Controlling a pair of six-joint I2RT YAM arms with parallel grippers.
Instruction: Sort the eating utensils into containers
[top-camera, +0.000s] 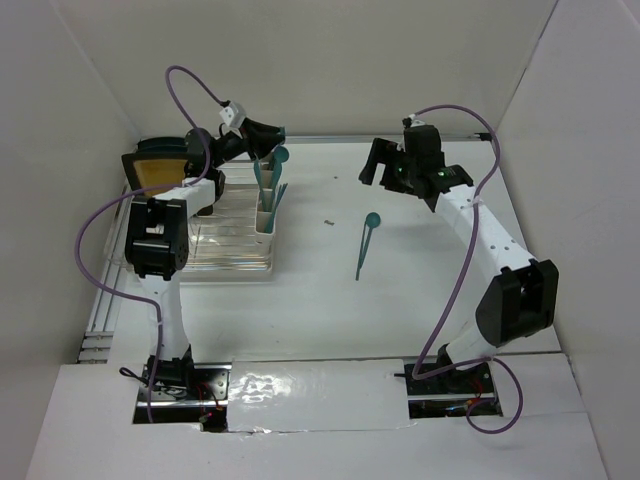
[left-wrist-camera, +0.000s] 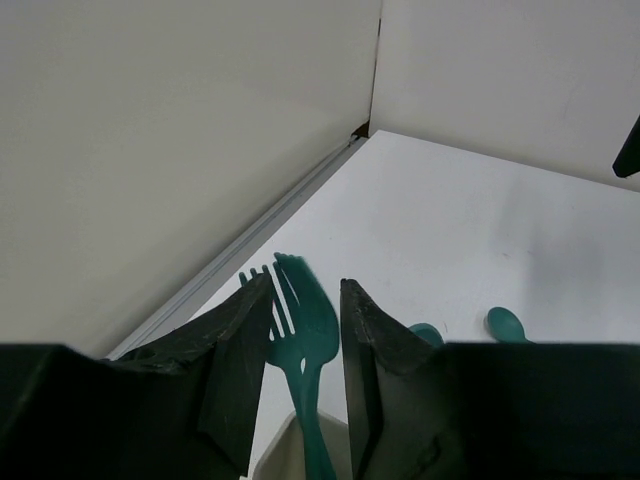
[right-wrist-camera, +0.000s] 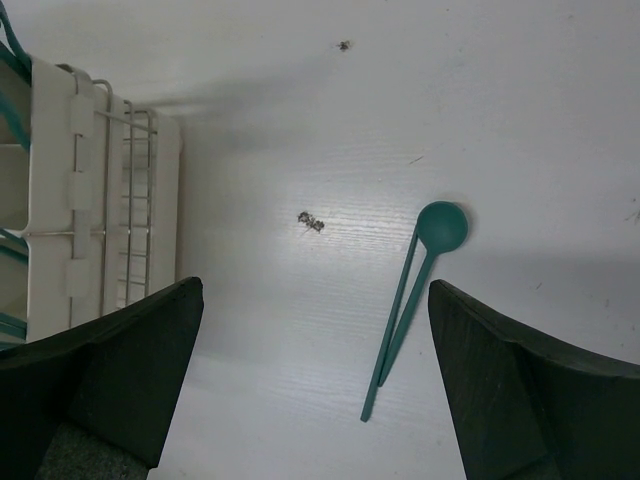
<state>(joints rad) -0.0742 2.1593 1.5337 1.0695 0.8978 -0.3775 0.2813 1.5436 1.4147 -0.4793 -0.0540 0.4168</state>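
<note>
Two teal forks (left-wrist-camera: 300, 330) stand upright in a cream cup of the containers (left-wrist-camera: 285, 445), one of them blurred. My left gripper (left-wrist-camera: 305, 283) straddles them with its jaws apart; the right finger (left-wrist-camera: 375, 350) is clear of the forks. From above, that gripper (top-camera: 262, 140) hovers over the containers (top-camera: 267, 212), where several teal utensils stick up. A teal spoon (top-camera: 365, 245) lies on the table with a second thin utensil (right-wrist-camera: 385, 340) angled beside it. My right gripper (top-camera: 378, 165) hangs wide open above the table, the spoon (right-wrist-camera: 440, 225) lying near its right finger (right-wrist-camera: 540, 390).
A clear wire-ribbed rack tray (top-camera: 225, 245) holds the containers along its right side. A dark tray with a yellow pad (top-camera: 160, 165) sits behind it at the left wall. A small dark speck (top-camera: 328, 222) lies mid-table. White walls close in on three sides.
</note>
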